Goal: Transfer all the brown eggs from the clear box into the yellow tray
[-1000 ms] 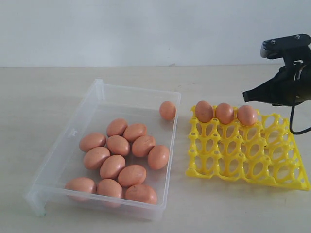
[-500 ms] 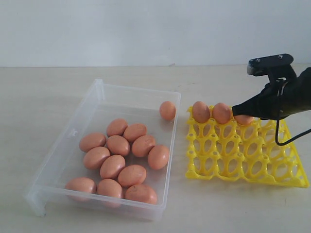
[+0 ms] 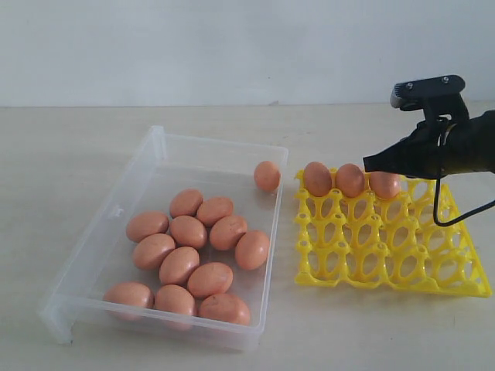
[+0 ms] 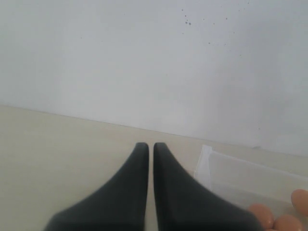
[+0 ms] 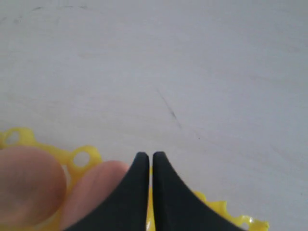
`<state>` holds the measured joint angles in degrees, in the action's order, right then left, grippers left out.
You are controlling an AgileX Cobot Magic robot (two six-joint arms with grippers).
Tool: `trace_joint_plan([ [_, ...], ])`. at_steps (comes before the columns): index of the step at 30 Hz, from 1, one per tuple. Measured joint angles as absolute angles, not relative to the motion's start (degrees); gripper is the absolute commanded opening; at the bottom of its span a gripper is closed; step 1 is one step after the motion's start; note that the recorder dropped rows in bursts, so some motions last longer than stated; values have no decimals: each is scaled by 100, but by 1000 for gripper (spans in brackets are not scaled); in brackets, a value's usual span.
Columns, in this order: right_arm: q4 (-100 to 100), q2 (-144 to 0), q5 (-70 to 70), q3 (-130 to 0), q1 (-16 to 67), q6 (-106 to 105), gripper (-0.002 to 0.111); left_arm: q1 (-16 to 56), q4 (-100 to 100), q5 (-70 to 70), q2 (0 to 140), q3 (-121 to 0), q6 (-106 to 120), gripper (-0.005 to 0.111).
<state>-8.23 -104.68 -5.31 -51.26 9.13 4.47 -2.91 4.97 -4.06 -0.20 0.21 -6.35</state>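
Meanwhile, the right hand [image 3: 366,164] hangs over the far row of the yellow tray [image 3: 371,255], fingers pressed together on nothing.

The right arm reaches in from the right edge, roughly level, its black hand pointing left. The tip sits just above the second and third of three brown eggs [image 3: 318,178] seated along the tray's far row from the left corner. The right wrist view shows only a thin slit between the fingers. Thirteen more eggs lie in the clear box [image 3: 158,143], left of the tray on the worktop [image 3: 77,154]: twelve bunched toward the near side, one alone at the far right corner. The left hand [image 4: 150,145], out of the exterior view, is also closed and empty, with a corner of the box just beyond it.
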Motion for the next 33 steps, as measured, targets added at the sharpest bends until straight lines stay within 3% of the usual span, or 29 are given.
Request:
trace_joint_plan([
  [33,-939,-10562,267,-5584,1475,447,0,-291,497,-406,-20,21,-635,4],
])
